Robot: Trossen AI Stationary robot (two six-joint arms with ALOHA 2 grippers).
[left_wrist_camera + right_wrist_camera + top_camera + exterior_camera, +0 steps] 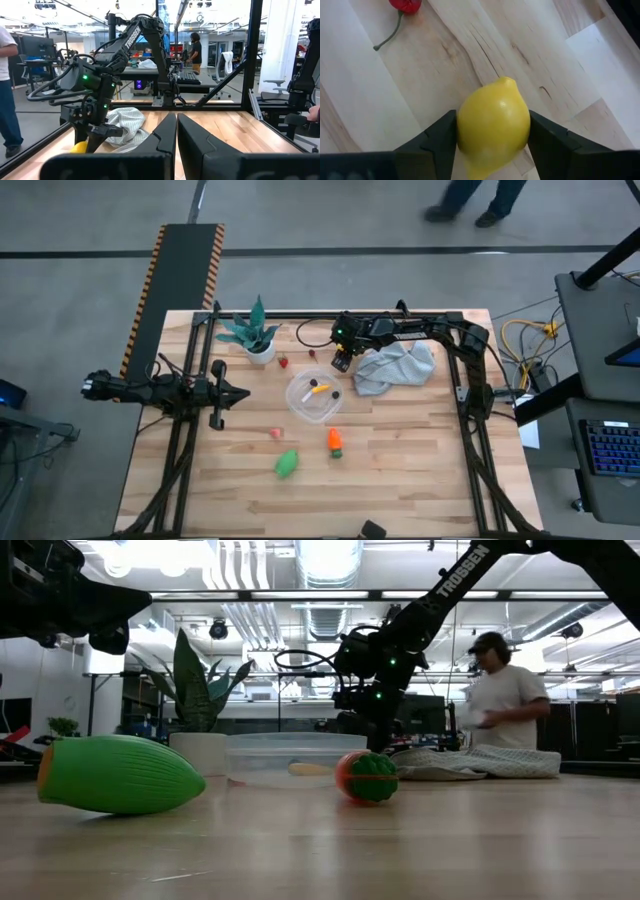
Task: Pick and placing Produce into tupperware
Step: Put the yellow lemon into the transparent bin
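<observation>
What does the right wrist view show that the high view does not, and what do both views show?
Only the right wrist view shows up close the yellow toy lemon between the right gripper's fingers, and a red piece with a thin stem nearby.

Only the high view shows the round clear plastic tub, the green piece, the orange piece, the grey-blue cloth and the waiting left gripper.

Both show the wooden table and the right gripper.

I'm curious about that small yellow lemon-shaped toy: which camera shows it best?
The right wrist view: the yellow lemon-shaped toy fills the picture, clamped between the right gripper's dark fingers. The left wrist view catches a yellow sliver; the high view shows a small yellow bit too, and the low view hides it.
</observation>
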